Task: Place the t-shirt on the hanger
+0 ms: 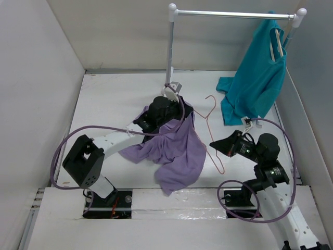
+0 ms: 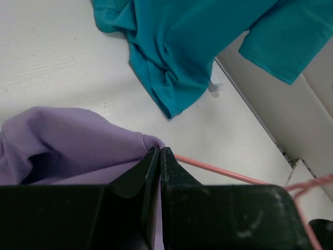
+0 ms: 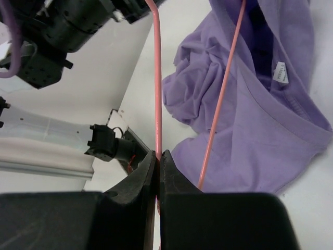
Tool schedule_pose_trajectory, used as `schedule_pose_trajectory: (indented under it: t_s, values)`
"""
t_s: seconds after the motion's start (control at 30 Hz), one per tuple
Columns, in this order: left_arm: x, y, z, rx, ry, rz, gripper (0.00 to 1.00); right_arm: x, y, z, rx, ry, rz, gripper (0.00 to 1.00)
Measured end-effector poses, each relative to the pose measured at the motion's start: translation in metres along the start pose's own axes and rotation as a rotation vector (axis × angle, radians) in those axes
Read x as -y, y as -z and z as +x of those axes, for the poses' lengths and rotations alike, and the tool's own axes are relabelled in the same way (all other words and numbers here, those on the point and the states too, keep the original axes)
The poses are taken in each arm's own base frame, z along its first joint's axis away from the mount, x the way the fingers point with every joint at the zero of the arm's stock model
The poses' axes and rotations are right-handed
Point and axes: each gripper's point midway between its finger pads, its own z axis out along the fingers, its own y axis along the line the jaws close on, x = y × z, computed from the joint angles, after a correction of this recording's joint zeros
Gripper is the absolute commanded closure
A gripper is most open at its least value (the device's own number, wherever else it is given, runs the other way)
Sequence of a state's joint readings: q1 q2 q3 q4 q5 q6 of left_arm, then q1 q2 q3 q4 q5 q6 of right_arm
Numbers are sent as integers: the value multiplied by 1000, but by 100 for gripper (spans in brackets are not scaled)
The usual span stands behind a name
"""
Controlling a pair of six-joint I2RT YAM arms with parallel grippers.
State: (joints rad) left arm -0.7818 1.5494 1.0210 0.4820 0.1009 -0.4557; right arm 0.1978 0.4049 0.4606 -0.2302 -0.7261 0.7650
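The lavender t-shirt (image 1: 174, 148) lies crumpled in the middle of the table, one edge lifted. My left gripper (image 1: 179, 112) is shut on a fold of its fabric (image 2: 93, 135); the jaws meet on the cloth (image 2: 158, 149). The thin pink wire hanger (image 1: 208, 122) is held up in the air beside the shirt's right edge, hook toward the back, partly tucked under the fabric. My right gripper (image 1: 213, 143) is shut on one of its wires (image 3: 157, 104); the jaws close on it (image 3: 158, 154). A second wire (image 3: 223, 94) runs across the shirt (image 3: 260, 130). The wire also shows in the left wrist view (image 2: 218, 170).
A teal shirt (image 1: 257, 78) hangs on a pale hanger (image 1: 278, 44) from the white rail (image 1: 234, 14) at the back right, its hem pooling on the table (image 2: 171, 57). The rail's post (image 1: 169, 47) stands just behind my left gripper. White walls enclose the table.
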Motion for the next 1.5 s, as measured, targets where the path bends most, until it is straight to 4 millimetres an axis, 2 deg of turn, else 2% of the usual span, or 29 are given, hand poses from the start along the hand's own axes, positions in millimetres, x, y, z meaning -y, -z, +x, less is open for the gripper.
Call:
schedule_pose_trajectory:
  t_s: [0.17,0.3,0.4,0.57,0.7,0.83,0.93,1.1,1.23,1.33,1.5]
  values:
    - [14,22,-11,24,21,45,100,14,-22,15,-77,-49,-7,100]
    - [29,40,-30,65,20,85,100,12,-44,19,-120,-44,-39,100]
    - [38,55,-40,95,25,116,100,2,-57,19,-109,-14,-81,100]
    - [38,82,-39,121,46,119,100,-30,-73,2,7,64,-185,100]
    - [34,98,-43,153,56,93,100,-51,-72,-10,111,107,-230,100]
    - [42,112,-56,193,64,119,100,-69,-66,-19,210,144,-243,100]
    - [51,118,-62,206,66,156,100,-65,-72,-24,256,157,-197,100]
    - [60,119,-50,172,69,223,100,-36,-102,-27,279,168,-78,100]
    - [54,119,-32,126,75,229,100,-18,-124,-25,292,198,-24,100]
    - [49,119,-23,108,81,219,100,-19,-130,-30,318,223,-33,100]
    - [39,124,-14,95,90,179,100,-37,-127,-40,363,257,-107,100]
